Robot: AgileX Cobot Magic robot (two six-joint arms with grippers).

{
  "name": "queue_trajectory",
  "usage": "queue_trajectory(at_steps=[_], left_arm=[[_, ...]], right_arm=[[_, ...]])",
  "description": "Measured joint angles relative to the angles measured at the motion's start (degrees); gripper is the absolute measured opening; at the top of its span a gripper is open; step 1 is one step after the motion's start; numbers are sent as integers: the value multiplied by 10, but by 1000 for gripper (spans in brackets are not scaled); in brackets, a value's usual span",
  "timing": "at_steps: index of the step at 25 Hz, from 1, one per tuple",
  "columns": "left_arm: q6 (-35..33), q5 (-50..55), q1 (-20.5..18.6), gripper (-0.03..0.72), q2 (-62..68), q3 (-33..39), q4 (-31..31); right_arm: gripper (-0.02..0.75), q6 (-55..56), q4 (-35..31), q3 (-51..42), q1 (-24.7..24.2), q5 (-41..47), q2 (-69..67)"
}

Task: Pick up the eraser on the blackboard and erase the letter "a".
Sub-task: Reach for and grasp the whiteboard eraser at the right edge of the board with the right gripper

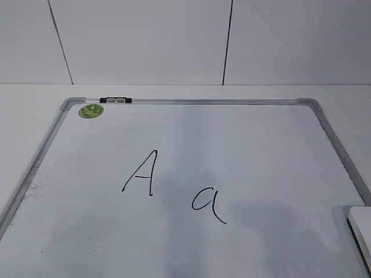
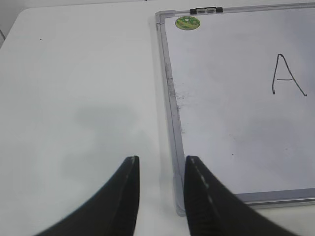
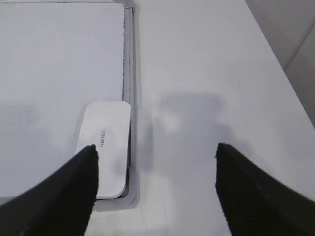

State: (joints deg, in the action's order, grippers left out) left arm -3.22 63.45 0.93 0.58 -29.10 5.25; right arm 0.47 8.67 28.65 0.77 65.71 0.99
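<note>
White eraser flat on blackboard corner

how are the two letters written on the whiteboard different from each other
The tall angular black capital "A" is built from straight strokes with a crossbar; the small round black lowercase "a" has a closed bowl and curling tail. The capital stands taller, further left and further back. Both are thin black marker strokes.

We see the left tool as two matte black, tapering curved fingers; the right tool shows broader, plain black fingers.
</note>
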Motion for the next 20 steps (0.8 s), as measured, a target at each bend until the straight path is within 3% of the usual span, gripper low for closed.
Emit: queue_trajectory(at_steps=[20], left_arm=[[0,0,0,235,0,0,0]], right_arm=[[592,3,-1,2,1,-14,-160]])
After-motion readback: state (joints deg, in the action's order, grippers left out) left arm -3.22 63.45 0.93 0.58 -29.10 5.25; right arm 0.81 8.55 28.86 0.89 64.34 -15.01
